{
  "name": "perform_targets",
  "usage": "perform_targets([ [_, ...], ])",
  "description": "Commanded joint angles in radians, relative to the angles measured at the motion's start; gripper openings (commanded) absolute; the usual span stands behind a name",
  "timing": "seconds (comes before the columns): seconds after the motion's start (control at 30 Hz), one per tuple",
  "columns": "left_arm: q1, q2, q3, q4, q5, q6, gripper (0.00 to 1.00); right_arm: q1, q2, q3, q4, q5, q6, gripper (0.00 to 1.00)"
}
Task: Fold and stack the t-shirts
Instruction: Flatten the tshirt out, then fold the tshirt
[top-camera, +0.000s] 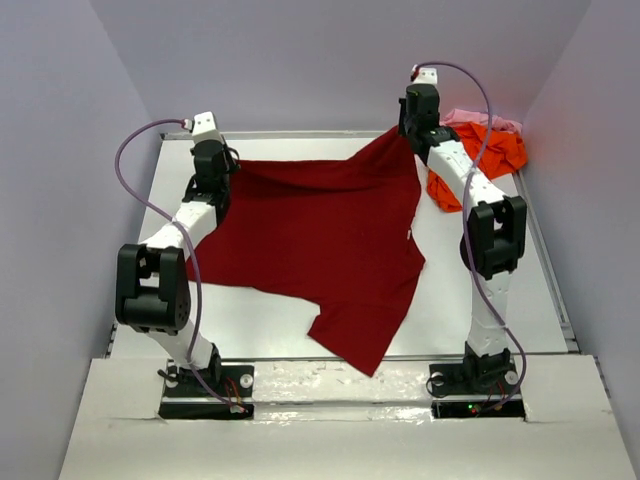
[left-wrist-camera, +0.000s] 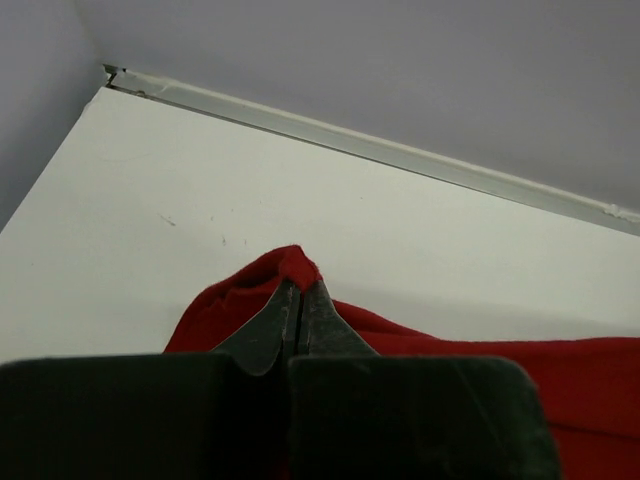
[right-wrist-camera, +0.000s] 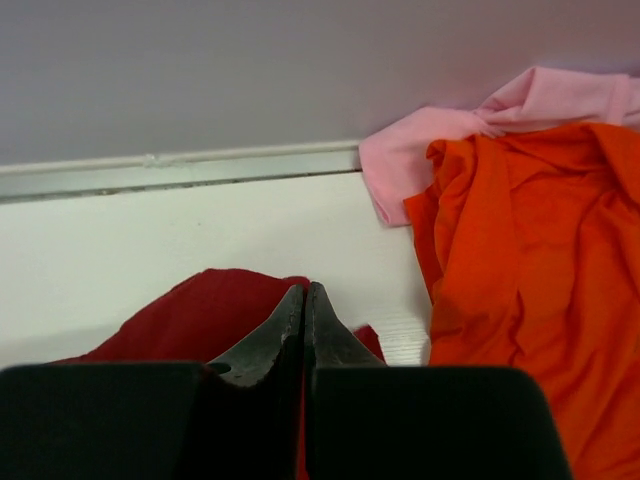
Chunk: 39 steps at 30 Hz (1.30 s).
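Ideally, left end effector (left-wrist-camera: 298, 290) and right end effector (right-wrist-camera: 304, 292), each clenched on the maroon t-shirt (top-camera: 320, 240), should pull evenly toward the tabletop's (top-camera: 260, 320) far edge, holding it taut.

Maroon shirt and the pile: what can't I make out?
- Top view: right arm hides a far corner of the maroon shirt and part of the orange shirt.
- Right wrist: pink shirt partly behind the orange shirt; edges cut both.
- Wrist views: the left gripper and right gripper hide their pinched cloth.
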Motion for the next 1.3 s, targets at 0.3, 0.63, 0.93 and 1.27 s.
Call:
perform_targets([
  [0.3,0.033,0.141,0.086,0.158,0.043,-0.018,0.0,-0.019,0.067,-0.021,0.079,-0.102,0.032,0.0],
  [0.63,0.041,0.038,0.008,0.148,0.02,-0.046,0.0,-0.019,-0.175,-0.279,0.041,-0.081,0.122,0.0],
  [0.93,0.039,0.0,-0.052,0.101,0.054,-0.104,0.0,0.001,-0.398,-0.584,0.029,-0.078,0.181,0.0],
  [1.27,0.037,0.031,-0.053,0.085,0.036,-0.097,0.0,0.023,-0.543,-0.829,0.012,-0.136,0.259,0.0],
])
